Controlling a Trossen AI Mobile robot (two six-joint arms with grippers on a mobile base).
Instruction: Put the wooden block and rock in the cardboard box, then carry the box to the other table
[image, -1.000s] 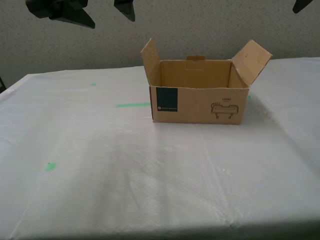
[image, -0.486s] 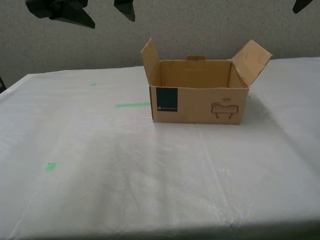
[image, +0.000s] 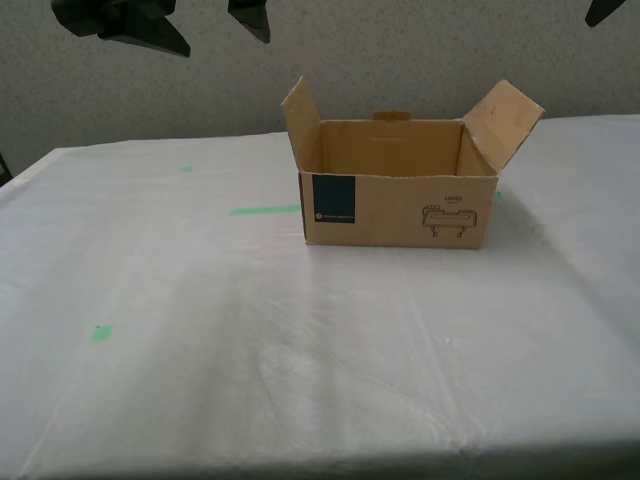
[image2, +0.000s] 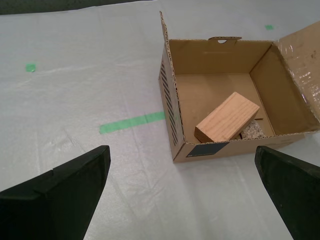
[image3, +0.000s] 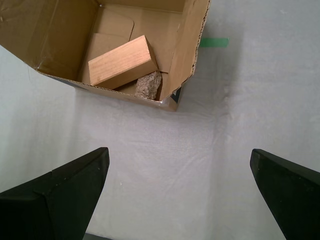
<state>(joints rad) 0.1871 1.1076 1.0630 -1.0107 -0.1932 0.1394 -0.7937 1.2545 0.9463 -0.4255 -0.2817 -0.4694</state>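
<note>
Wooden block (image3: 122, 62) and rock (image3: 148, 85) inside cardboard box (image: 400, 210), on other table (image: 200, 330); looks done. My first gripper (image3: 182, 192), my second gripper (image2: 182, 187) spread wide, empty, above box.

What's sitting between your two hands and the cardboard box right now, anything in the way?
Nothing visible. Both wrist views show only bare wrinkled table sheet between my open hands and the cardboard box, with flat green tape beside it. The wooden block and rock are inside.

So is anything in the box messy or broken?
Nothing looks broken or spilled. The wooden block lies tilted, leaning on the rock inside the cardboard box, which sits upright on the table with its flaps up.
</note>
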